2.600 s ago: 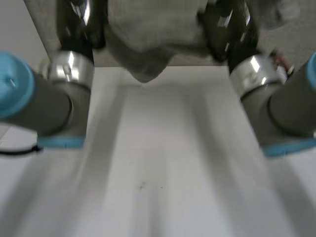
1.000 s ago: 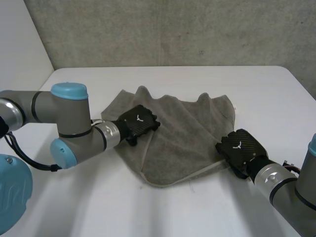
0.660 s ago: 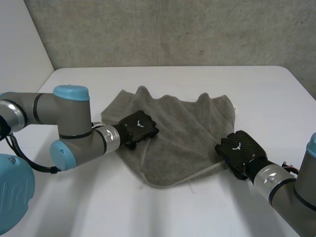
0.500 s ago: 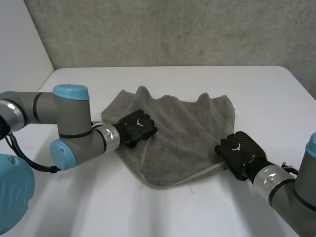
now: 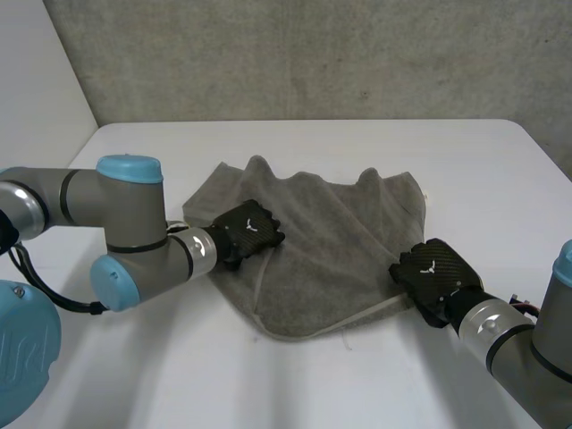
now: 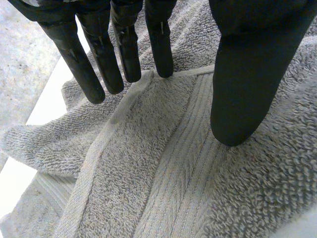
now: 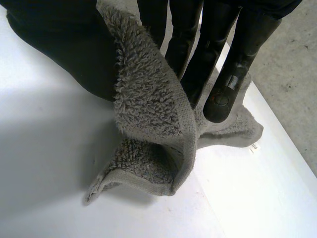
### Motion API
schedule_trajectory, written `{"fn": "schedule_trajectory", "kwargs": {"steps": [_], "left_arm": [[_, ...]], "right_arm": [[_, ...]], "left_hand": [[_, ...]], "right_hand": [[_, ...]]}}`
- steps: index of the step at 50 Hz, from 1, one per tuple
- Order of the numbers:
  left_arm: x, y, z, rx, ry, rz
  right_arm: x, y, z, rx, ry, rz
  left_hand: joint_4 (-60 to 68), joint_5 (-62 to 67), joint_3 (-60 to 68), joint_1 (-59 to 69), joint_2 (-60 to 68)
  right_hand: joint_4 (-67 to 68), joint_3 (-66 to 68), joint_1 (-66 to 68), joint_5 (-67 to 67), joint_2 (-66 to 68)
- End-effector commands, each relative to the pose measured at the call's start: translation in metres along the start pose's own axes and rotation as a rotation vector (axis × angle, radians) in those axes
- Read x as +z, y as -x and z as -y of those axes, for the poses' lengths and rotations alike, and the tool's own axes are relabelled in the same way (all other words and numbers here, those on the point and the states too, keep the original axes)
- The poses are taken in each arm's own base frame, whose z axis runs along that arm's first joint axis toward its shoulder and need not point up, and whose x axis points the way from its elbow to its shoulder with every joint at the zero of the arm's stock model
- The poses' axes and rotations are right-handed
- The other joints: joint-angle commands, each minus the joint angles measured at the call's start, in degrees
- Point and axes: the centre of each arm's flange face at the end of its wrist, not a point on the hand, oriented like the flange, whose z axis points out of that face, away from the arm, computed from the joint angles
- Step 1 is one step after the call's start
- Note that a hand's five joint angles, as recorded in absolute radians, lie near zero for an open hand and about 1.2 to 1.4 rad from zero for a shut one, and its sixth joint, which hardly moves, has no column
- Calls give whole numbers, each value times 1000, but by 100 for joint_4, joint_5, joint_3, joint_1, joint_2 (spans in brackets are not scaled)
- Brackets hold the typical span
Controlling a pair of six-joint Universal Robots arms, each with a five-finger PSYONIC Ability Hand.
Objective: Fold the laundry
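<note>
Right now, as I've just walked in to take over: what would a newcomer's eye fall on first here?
A rumpled grey towel lies in the middle of the white table, between two black hands. The left hand presses straight fingers on the towel's left part, beside a hem band. The right hand pinches the right edge, where a flap stands up between thumb and fingers.

White table (image 5: 295, 393), grey concrete wall (image 5: 313, 54) behind, even light

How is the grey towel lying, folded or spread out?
Spread out, rumpled, not neatly folded: the towel sprawls across the table with wavy edges; the right hand pinches one corner up.
</note>
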Motion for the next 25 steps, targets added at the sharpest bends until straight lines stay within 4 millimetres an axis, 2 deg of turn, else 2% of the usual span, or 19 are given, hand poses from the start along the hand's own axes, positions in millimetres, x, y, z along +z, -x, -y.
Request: {"fn": "schedule_trajectory", "kwargs": {"steps": [1, 10, 12, 15, 17, 18, 20, 23, 25], "left_arm": [[1, -2, -1, 1, 2, -8], [0, -2, -1, 3, 3, -8], [0, -1, 0, 3, 3, -4], [0, 0, 0, 5, 3, 1], [0, 1, 0, 7, 7, 8], [0, 1, 0, 7, 7, 8], [-1, 2, 0, 7, 17, 16], [-1, 3, 0, 9, 22, 24], [-2, 5, 2, 12, 22, 33]], "right_arm": [[0, 1, 0, -1, 1, 3], [0, 1, -1, 0, 2, 4], [0, 1, -1, 0, 3, 3], [1, 1, -1, 0, 4, 4], [1, 1, -1, -1, 5, 5], [1, 1, -1, -1, 5, 5], [1, 2, -2, 2, 8, 8], [1, 2, -2, 1, 9, 9], [1, 2, -3, 1, 10, 10]], "left_hand": [[267, 258, 251, 227, 241], [586, 577, 570, 546, 561], [1490, 1481, 1473, 1450, 1464], [2100, 2091, 2084, 2060, 2075], [3306, 3297, 3290, 3266, 3281], [3311, 3302, 3295, 3271, 3286], [4264, 4256, 4248, 4225, 4239], [5040, 5031, 5024, 5000, 5015], [5075, 5066, 5059, 5035, 5050]], "right_hand": [[1158, 1207, 2468, 1380, 1235], [1158, 1207, 2468, 1380, 1235], [1158, 1207, 2468, 1380, 1235], [1158, 1207, 2468, 1380, 1235], [1158, 1207, 2468, 1380, 1235], [1158, 1207, 2468, 1380, 1235], [1158, 1207, 2468, 1380, 1235], [1158, 1207, 2468, 1380, 1235], [1158, 1207, 2468, 1380, 1235]]}}
